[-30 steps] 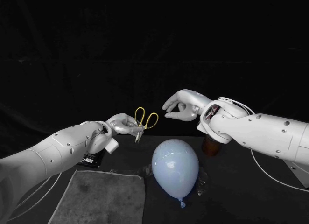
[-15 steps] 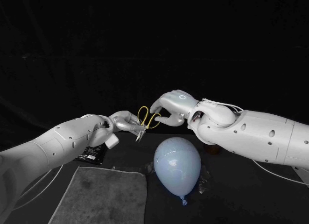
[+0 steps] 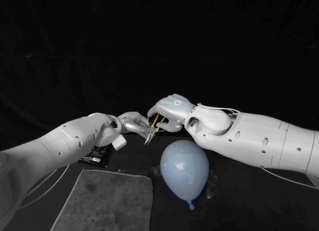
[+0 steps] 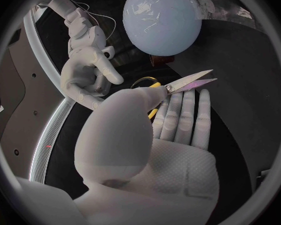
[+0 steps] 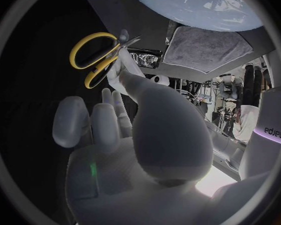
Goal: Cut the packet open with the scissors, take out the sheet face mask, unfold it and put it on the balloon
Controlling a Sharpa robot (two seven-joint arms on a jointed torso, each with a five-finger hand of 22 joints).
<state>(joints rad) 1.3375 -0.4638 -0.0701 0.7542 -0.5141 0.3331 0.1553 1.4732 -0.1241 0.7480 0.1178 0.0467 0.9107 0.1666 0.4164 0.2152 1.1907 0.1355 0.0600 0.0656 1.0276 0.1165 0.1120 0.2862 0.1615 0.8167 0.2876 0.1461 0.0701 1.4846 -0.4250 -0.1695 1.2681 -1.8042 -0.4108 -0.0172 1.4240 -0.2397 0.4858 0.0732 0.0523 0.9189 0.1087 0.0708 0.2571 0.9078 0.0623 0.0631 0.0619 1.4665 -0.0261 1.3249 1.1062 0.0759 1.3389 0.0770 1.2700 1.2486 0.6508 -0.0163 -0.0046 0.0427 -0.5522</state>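
Balloon (image 3: 184, 172): bulks mid-table, close beneath the scissors (image 3: 152, 129), where left hand (image 3: 135, 124) and right hand (image 3: 170, 111) crowd together. Cloth (image 3: 107, 199): flat on the left-arm side, with the packet (image 3: 97, 155) under that arm. Table (image 3: 251, 207): bare stretch on the right-arm side.

Yellow-handled scissors (image 3: 152, 128), blades pointing down, are held in the air by the left robot hand (image 3: 135, 124) beyond the pale blue balloon (image 3: 184, 166), which lies on the worktop (image 3: 243, 204), knot nearest. The dark packet (image 3: 97, 155) lies left.

Your scissors (image 4: 189, 81) show polished metal blades and glossy yellow plastic loops. Beneath the right hand (image 3: 172, 111), the balloon (image 3: 184, 168) looks smooth and shiny, while the cloth (image 3: 107, 199) is matt and coarse.
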